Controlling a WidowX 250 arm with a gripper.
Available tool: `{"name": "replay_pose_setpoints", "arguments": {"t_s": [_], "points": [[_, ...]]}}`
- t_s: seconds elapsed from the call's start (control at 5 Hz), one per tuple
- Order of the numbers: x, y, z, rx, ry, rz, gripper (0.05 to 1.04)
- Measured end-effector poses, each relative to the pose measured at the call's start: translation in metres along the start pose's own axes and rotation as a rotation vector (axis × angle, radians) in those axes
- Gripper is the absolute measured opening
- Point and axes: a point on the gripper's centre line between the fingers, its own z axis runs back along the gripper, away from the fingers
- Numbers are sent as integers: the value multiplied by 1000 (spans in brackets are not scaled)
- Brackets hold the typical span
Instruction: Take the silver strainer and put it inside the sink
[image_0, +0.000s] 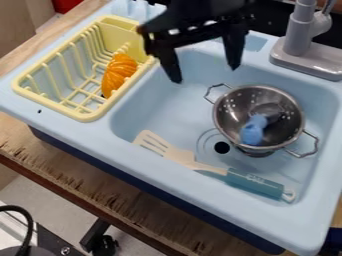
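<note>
Judging by how things lie, I take my job as done: the silver strainer (235, 112) stands in the sink (153, 112), right of centre in the frame, a blue toy (252, 132) inside it. My gripper (204, 74) hangs near the top of the frame, its two fingers spread around nothing, apart from the strainer. I see no placing left for me, only perhaps moving clear.

Light blue basin (150, 112); in it, silver strainer (230, 117) dotted with holes, blue toy (253, 131), cream-and-teal spatula (200, 167); beside it, yellow rack (51, 106), orange ribbed object (120, 72); above it, black gripper (204, 74).
</note>
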Motion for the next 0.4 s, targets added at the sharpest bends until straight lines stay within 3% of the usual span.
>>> {"name": "replay_pose_setpoints", "arguments": {"t_s": [0.2,0.4], "points": [[19,21,9,3,48,-135,1001],[46,36,11,5,54,-175,1001]]}}
